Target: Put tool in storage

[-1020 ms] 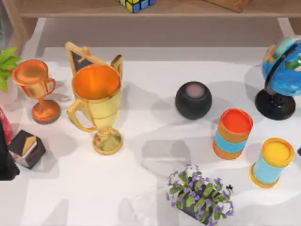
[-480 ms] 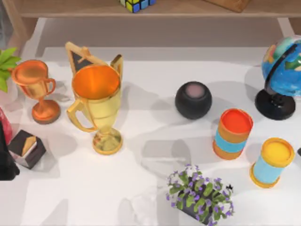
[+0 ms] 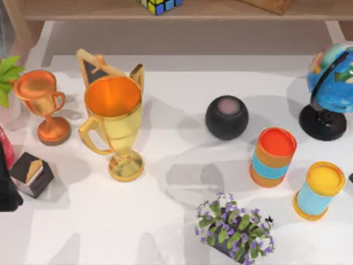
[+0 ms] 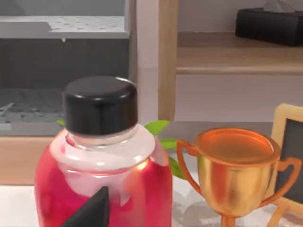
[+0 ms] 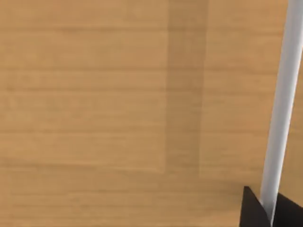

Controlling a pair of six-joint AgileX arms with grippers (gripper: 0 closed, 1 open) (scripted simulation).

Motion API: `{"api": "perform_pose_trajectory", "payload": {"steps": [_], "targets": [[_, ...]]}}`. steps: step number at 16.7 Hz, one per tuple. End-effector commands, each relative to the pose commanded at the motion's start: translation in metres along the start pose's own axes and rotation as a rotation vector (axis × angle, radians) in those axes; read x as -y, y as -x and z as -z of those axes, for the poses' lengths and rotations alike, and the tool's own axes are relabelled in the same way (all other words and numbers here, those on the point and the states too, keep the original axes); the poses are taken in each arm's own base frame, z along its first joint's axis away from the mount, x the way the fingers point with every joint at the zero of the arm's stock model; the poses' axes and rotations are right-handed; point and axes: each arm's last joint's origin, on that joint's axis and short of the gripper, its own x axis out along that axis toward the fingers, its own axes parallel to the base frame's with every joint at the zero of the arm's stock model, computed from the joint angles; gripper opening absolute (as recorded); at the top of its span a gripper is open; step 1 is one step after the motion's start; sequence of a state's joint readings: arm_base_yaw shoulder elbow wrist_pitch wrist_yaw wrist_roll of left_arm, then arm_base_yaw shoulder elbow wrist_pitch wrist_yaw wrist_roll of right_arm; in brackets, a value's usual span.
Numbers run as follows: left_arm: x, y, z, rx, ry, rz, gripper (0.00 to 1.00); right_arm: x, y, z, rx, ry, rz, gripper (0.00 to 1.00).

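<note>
Nothing on the table [image 3: 165, 221] has changed place since the earlier frames, and both arms remain parked.

Left edge: the left gripper [image 4: 90, 213] sits directly in front of a red bottle [image 4: 102, 189] with a black cap [image 4: 100, 104]. Whether this gripper is open or closed cannot be told. Green plant leaves [image 3: 6, 74] lie at the far left edge. A copper trophy [image 3: 41, 102] stands just beside them, and a black-and-wood block [image 3: 32, 174] lies nearer the front edge.

Centre: a gold trophy [image 3: 113, 124] stands upright, with a small framed chalkboard [image 3: 91, 66] behind it. A Rubik's cube [image 3: 160, 4] rests on the wooden shelf [image 3: 83, 11] along the far edge. A black round speaker [image 3: 226, 117] sits mid-table. A pot of purple flowers [image 3: 234, 229] stands at the front edge.

Right side: an orange-lidded canister [image 3: 273, 157] and a yellow-lidded canister [image 3: 319, 190] stand near each other, apart. A globe [image 3: 333, 77] stands at the right edge.

The right gripper [image 5: 265, 213] faces a wooden panel [image 5: 94, 94], with a white bar [image 5: 284, 94] between its fingers. Its state cannot be told.

Which item is the tool cannot be told.
</note>
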State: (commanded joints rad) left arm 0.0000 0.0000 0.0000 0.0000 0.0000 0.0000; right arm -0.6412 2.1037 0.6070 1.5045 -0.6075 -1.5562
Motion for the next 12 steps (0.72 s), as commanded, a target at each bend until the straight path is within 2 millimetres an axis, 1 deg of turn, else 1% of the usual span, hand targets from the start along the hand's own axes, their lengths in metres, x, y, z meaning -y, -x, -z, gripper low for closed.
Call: {"api": "perform_pose_trajectory", "payload": {"steps": [2,4,8,12], "targets": [[0.000,0.000,0.000,0.000,0.000,0.000,1.00,-0.001,0.019,-0.001,-0.001,-0.006,-0.006,0.00],[0.000,0.000,0.000,0.000,0.000,0.000,1.00,-0.001,0.033,-0.002,-0.002,-0.009,-0.007,0.00],[0.000,0.000,0.000,0.000,0.000,0.000,1.00,-0.001,0.036,-0.002,-0.003,-0.007,-0.005,0.00],[0.000,0.000,0.000,0.000,0.000,0.000,1.00,-0.001,0.036,-0.002,-0.003,-0.007,-0.005,0.30]]}}
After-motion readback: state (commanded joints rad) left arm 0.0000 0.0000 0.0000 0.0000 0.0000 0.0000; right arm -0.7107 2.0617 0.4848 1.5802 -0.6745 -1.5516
